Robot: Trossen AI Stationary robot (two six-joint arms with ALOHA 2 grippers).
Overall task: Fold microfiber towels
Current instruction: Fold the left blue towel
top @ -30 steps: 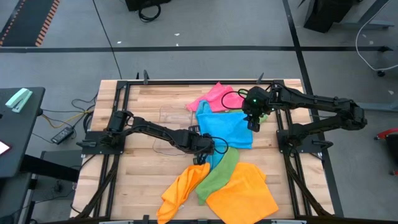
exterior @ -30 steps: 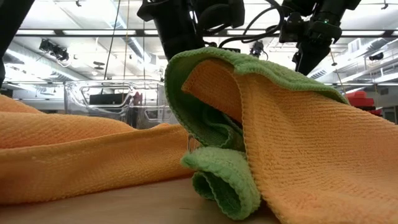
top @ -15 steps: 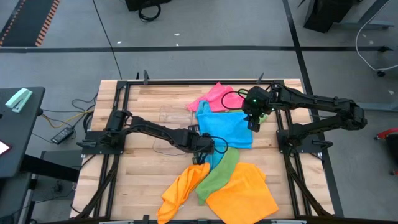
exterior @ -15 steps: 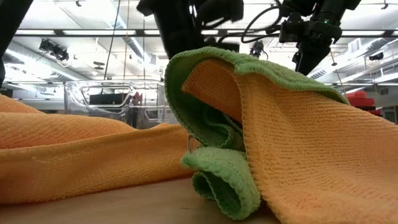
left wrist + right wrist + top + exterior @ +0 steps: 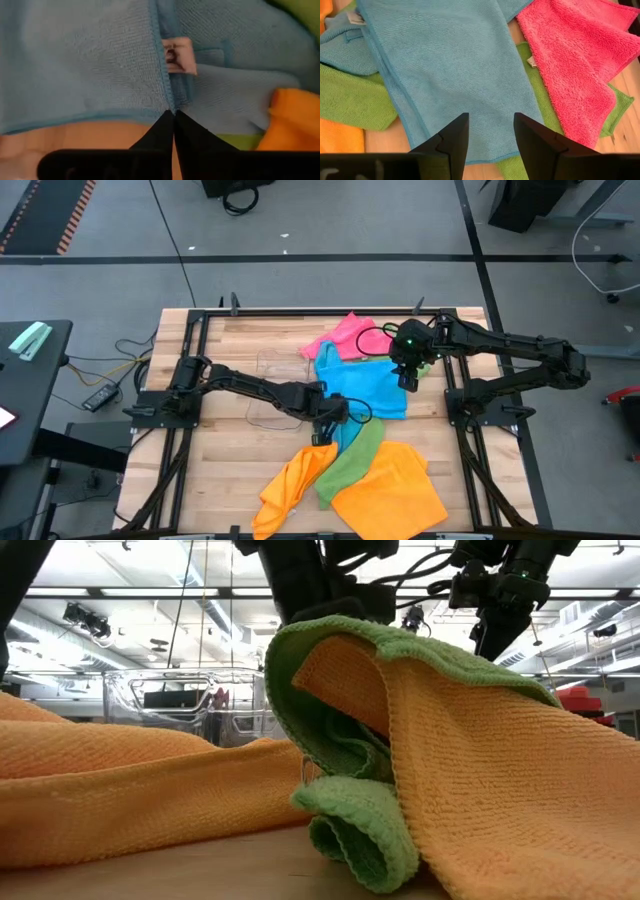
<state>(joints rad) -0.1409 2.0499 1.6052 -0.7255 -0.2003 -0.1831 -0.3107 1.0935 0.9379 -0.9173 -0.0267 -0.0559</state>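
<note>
A sky blue towel (image 5: 372,386) lies spread mid-table, its far part over a pink towel (image 5: 345,335). A green towel (image 5: 352,458) and two orange towels (image 5: 392,495) (image 5: 288,488) lie bunched toward the near edge. My left gripper (image 5: 173,114) is shut at the blue towel's near left corner, seen in the high view (image 5: 334,420). My right gripper (image 5: 490,132) hangs open above the blue towel's (image 5: 445,65) right part (image 5: 408,376) and touches nothing. My left gripper pinches the blue towel's corner (image 5: 167,104), where two hemmed edges meet, between its two fingertips. The fingers slant down onto it from the table's left. The rest of the towel lies flat on the table and on a second blue layer bearing a label (image 5: 178,55).
A small clear plastic tray (image 5: 275,385) stands on the wood left of the blue towel, right under my left arm. In the low view the green towel (image 5: 335,730) and an orange towel (image 5: 500,790) fill the near edge. Bare wood (image 5: 225,470) lies at near left.
My left gripper has risen a little and shifted slightly toward the table's right edge. The towels lie as they did.
</note>
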